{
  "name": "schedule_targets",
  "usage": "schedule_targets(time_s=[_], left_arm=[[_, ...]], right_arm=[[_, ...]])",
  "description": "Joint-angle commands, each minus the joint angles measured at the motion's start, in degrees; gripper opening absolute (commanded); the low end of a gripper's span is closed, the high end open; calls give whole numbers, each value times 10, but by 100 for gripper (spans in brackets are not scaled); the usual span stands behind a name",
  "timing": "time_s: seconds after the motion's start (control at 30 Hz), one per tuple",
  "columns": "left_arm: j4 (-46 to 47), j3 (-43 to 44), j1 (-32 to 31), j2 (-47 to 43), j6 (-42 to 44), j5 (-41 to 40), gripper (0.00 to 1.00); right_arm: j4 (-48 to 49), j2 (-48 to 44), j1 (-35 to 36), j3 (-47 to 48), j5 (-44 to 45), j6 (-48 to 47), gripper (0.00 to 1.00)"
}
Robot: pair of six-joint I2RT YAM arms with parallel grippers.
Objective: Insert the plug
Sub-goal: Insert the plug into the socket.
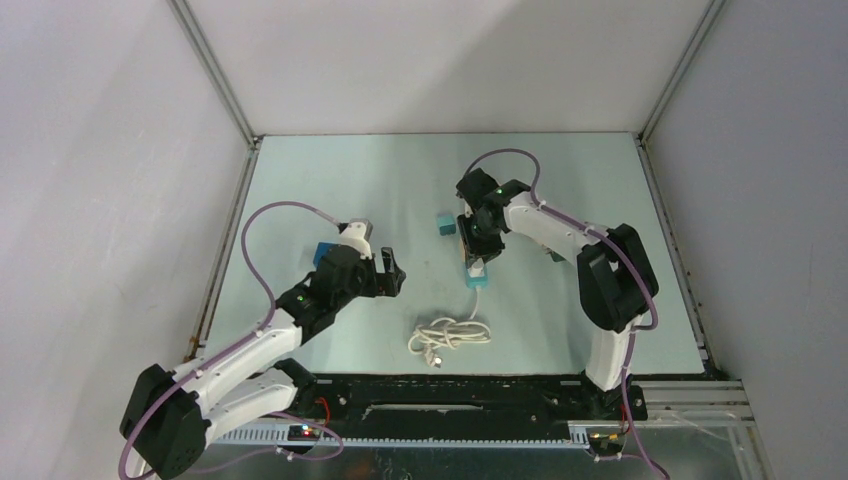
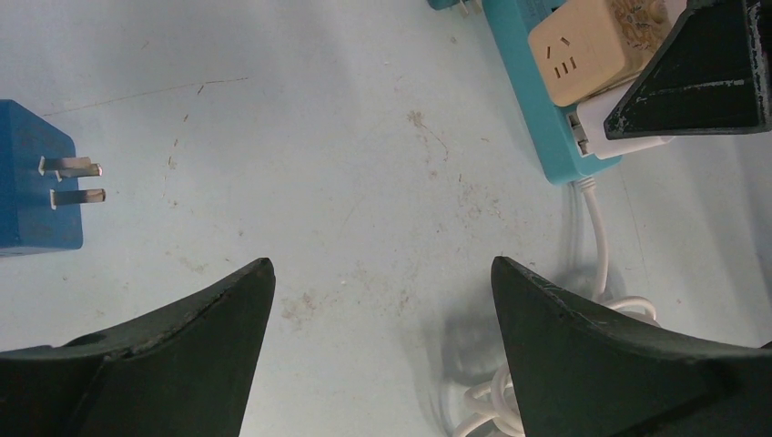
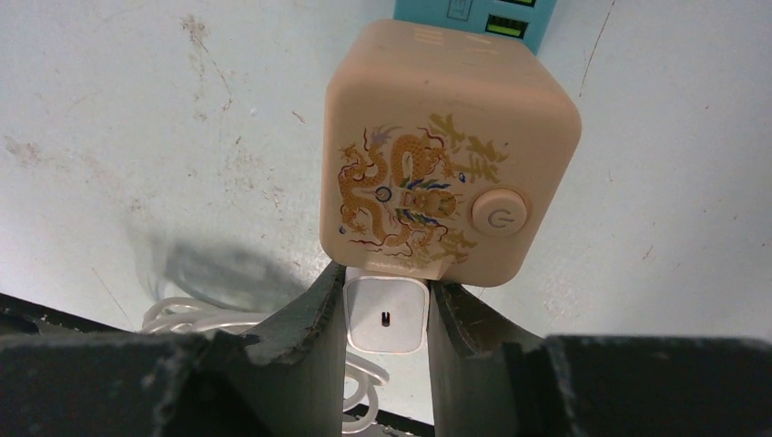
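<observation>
My right gripper is shut on a small white plug. The plug's front faces a teal base, next to a beige socket cube with a dragon print and a power button. Its prongs show between the plug and the base. The cube sits on the same teal base. From the top view, the right gripper hovers over this base at mid-table. My left gripper is open over bare table, with nothing between its fingers. A blue plug with three bare prongs lies to its left.
A coiled white cable lies near the front, running from the teal base. A small teal block sits left of the right gripper. The blue plug lies beside the left wrist. Frame rails border the table.
</observation>
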Motion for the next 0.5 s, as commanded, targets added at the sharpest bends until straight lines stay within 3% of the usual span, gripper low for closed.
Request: schedule_targets(time_s=[0.0, 0.47], left_arm=[[11, -7, -2, -13, 16, -12, 92], [19, -5, -2, -4, 18, -8, 92]], right_arm=[[-7, 37, 8, -4, 62, 2, 0], [-45, 24, 17, 2, 55, 14, 0]])
